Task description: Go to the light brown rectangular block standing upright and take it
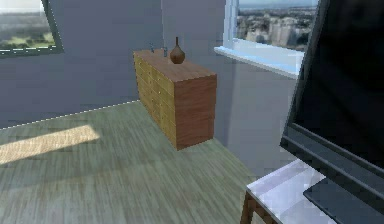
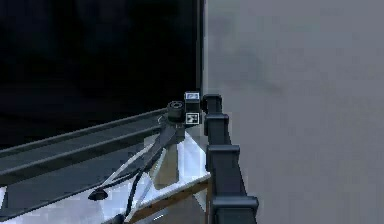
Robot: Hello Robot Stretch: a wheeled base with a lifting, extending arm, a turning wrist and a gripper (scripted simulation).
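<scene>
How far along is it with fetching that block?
Done: the robot stands close beside a big dark screen on a white stand, so some driving seems finished. In hand: the arm reaches out, and the gripper is seen against the screen's lower edge. I cannot tell whether it holds anything. Left: probably the actual taking.

Daylight enters through the window (image 1: 268,25) in the forward view, laying a bright patch on the floor (image 1: 45,143); in the arm side view, a black screen (image 2: 90,60) and grey wall (image 2: 300,90) sit dim
</scene>
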